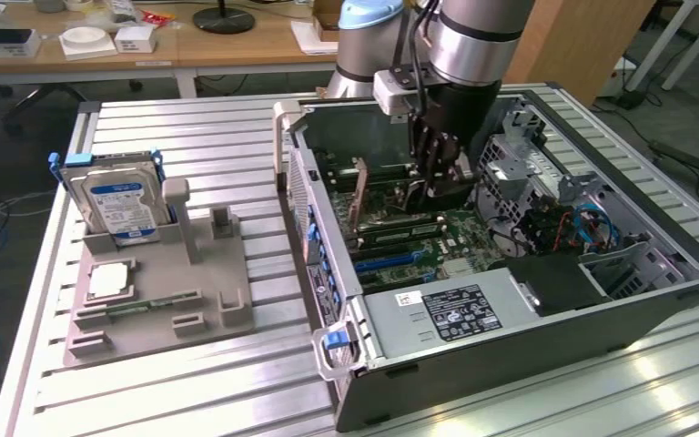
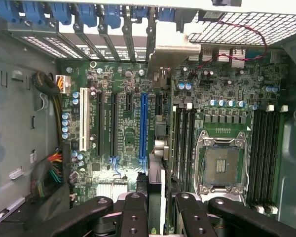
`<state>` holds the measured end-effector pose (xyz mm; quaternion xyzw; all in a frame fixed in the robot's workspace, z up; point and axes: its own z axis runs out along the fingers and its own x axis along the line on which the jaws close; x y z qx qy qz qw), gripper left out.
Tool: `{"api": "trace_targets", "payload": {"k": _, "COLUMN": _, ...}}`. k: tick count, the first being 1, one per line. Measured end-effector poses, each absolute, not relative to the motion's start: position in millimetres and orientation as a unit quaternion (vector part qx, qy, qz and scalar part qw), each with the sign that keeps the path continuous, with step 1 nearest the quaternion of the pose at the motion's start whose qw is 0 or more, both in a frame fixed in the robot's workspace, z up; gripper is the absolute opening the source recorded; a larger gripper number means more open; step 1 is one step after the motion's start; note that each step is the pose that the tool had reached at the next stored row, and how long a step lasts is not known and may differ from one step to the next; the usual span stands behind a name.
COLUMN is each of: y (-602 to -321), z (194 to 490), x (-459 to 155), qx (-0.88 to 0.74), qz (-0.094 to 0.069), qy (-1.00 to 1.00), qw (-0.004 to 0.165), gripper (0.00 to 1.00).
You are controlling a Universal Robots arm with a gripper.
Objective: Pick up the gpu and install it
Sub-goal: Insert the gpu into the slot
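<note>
Wrist view: jaws clamped on graphics card (image 2: 158, 173), held edge-on over motherboard (image 2: 123, 143), just beside blue slot (image 2: 143, 128). Judgement: keep card upright, line metal bracket (image 2: 170, 49) with rear opening, press evenly, straight down.

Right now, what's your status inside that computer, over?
Pincer shut on the gpu. On edge over the motherboard, beside the blue slot. Path looks clear.

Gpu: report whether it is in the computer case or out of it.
In the case. The gpu stands on edge between the gripper's jaws, above the motherboard slots. Seated: not yet.
</note>
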<state>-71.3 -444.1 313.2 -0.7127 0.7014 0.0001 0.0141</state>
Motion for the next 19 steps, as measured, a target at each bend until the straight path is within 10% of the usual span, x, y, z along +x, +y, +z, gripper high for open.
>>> {"api": "trace_targets", "payload": {"k": 19, "y": -444.4, "z": 311.8, "x": -79.5, "qx": -0.713, "qz": 0.0, "qy": 0.701, "qw": 0.014, "gripper": 0.27}}
